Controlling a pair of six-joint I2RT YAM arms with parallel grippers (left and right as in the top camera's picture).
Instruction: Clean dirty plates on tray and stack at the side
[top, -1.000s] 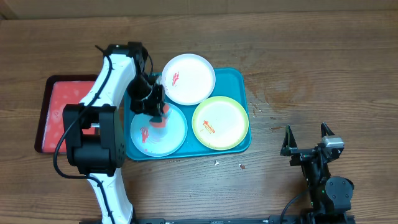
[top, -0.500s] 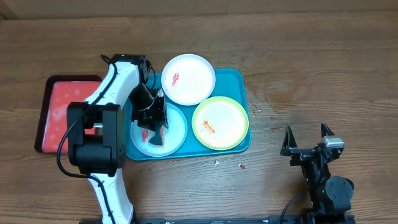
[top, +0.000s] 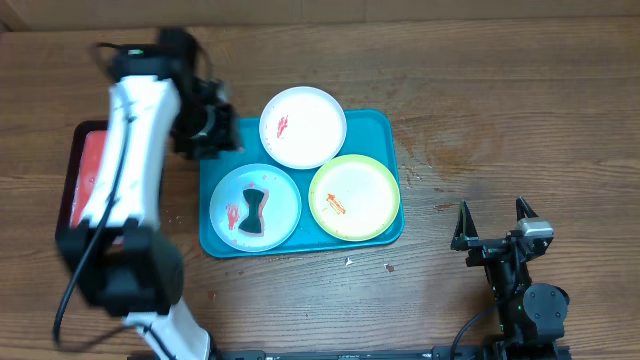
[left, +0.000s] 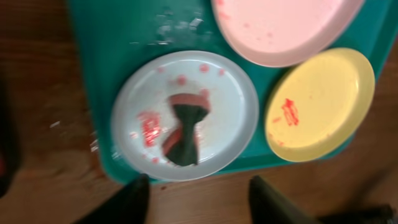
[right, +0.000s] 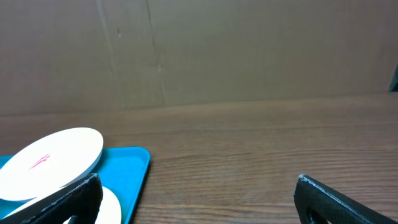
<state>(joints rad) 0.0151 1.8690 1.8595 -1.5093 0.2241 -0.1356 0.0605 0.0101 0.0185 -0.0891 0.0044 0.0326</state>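
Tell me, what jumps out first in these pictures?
A teal tray mid-table holds three red-smeared plates: a white plate at the back, a blue plate front left, and a green-rimmed plate front right. A dark bow-shaped pad lies on the blue plate. The big white left arm hangs over a red tray at the table's left.

Overhead, the left arm (top: 130, 150) is blurred and covers part of the red tray (top: 85, 165). The left wrist view crops the white plate (left: 280, 25) at its top edge and shows only the tips of the left hand (left: 202, 199), along the bottom edge.
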